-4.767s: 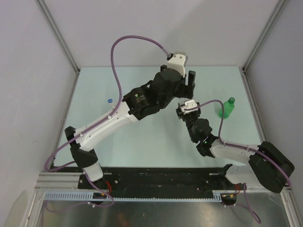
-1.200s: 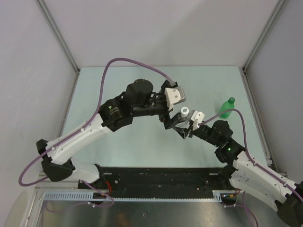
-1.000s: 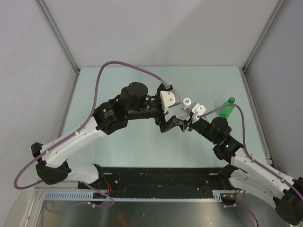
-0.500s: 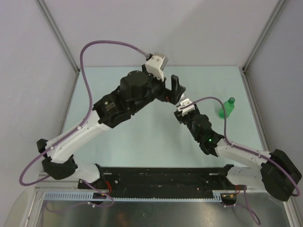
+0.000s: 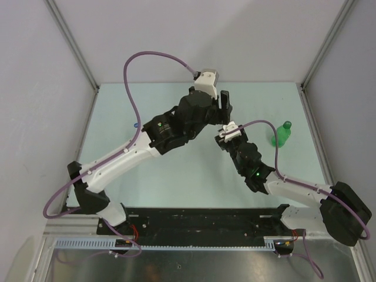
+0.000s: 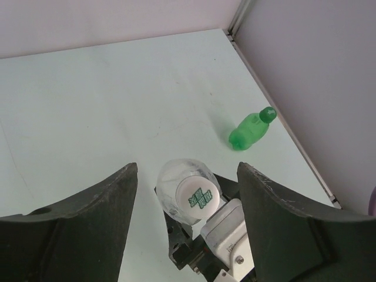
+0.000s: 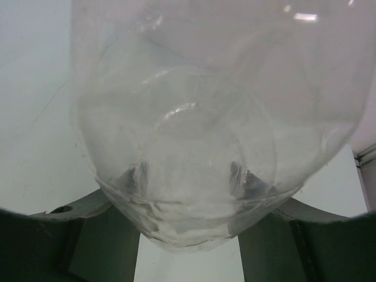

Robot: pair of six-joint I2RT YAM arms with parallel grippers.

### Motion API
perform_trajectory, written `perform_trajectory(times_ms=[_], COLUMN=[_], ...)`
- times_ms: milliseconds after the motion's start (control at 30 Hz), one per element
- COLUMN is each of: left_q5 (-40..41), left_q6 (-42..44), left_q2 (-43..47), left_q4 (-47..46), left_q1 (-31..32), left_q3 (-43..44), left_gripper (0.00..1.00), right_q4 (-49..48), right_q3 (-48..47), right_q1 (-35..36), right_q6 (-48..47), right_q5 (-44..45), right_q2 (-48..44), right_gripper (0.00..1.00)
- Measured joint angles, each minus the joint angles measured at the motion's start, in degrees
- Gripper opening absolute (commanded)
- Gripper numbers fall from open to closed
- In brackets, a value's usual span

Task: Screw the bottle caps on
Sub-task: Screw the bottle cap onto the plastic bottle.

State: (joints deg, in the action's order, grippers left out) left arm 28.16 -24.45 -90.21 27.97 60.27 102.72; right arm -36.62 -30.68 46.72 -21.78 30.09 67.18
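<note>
A clear ribbed bottle (image 6: 176,188) stands upright in my right gripper (image 7: 191,218), which is shut on its lower body. A white cap (image 6: 200,197) with a green logo sits on its neck. My left gripper (image 6: 187,176) hangs above it, open, one finger on each side of the cap with a gap on both sides. In the top view my left gripper (image 5: 223,111) covers that bottle, and my right gripper (image 5: 228,140) is just below it. A green bottle (image 5: 282,134) with a green cap (image 6: 268,113) stands apart at the right.
The green bottle (image 6: 251,129) is close to the right wall's rail (image 5: 317,129). A small blue round thing (image 5: 136,124) shows on the left of the pale table (image 5: 176,176), partly behind my left arm. The back wall is near.
My left wrist has swung from beside the clear bottle to above it, its fingers now either side of the cap. My right arm has kept hold of the bottle.
</note>
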Motion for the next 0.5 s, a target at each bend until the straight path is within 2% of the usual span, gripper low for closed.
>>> perform_trajectory(times_ms=[133, 300, 500], left_q5=[1.86, 2.38, 3.26], left_q6=[0.02, 0.07, 0.04], left_q2=[-0.76, -1.75, -1.84], left_q4=[0.02, 0.02, 0.02], left_q1=[1.42, 2.25, 2.27], left_q3=[0.00, 0.00, 0.00], left_gripper=[0.69, 0.57, 0.49], right_q4=[0.11, 0.33, 0.72], right_q3=[-0.22, -0.96, -1.18], right_q1=[0.07, 0.11, 0.35], right_q6=[-0.20, -0.39, -0.39], right_q5=[0.92, 1.88, 2.32], right_q2=[0.02, 0.07, 0.07], right_gripper=[0.00, 0.00, 0.00])
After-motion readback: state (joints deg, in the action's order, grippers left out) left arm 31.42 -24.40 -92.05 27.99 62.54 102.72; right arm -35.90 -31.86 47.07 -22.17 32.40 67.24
